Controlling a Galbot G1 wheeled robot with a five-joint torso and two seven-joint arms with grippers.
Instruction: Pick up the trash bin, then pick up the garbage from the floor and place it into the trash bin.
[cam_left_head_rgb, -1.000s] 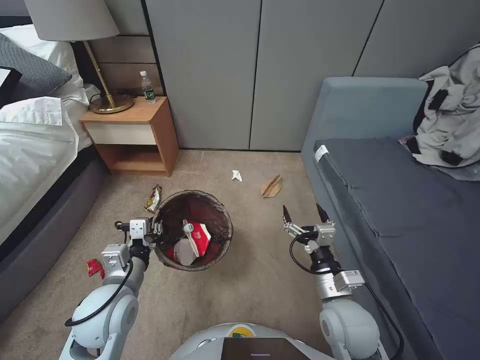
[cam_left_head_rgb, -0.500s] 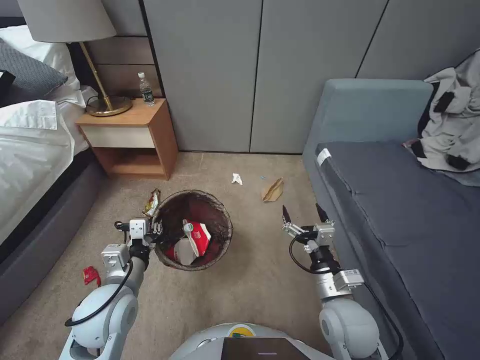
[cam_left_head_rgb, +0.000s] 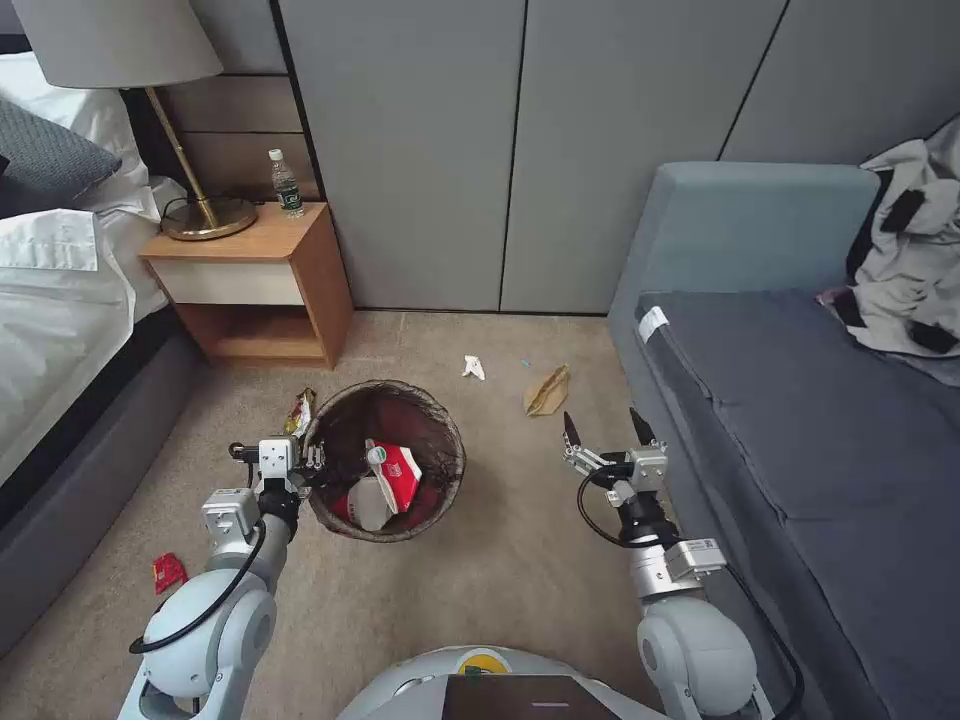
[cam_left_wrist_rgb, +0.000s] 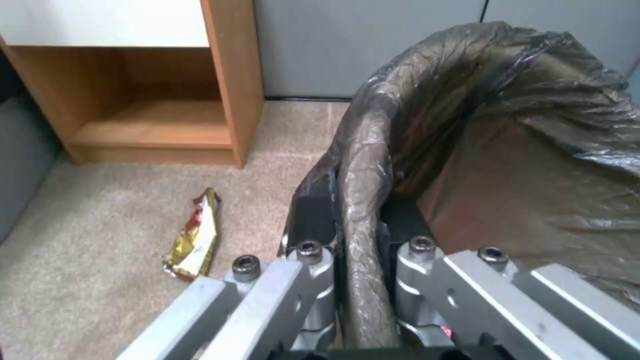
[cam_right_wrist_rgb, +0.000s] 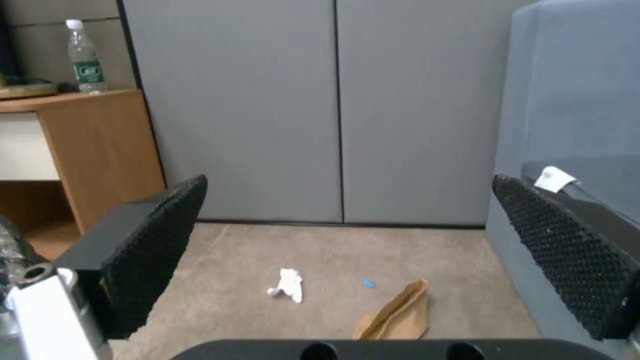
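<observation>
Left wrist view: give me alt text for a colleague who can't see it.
The left gripper is shut on the rim of the round trash bin with its dark brown bag liner. Beside the bin, a crumpled yellow snack wrapper lies on beige carpet, in front of an open-shelved wooden nightstand.

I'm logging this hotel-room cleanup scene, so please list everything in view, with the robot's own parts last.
Round bin with dark brown liner: one, held above carpet, red-and-white cups inside, rim gripped.
Crumpled brown paper bag: one, carpet near sofa.
White tissue: one, carpet by wall.
Yellow snack wrapper: one, beside the bin.
Red scrap: one, carpet near bed.
Green-labelled plastic bottle: one, on wooden nightstand.
Brass lamp: one, on nightstand.
Blue-grey sofa: one, right side.
White bed: one, left side.
Left hand: clamped on bin rim.
Right hand: open, above carpet.
</observation>
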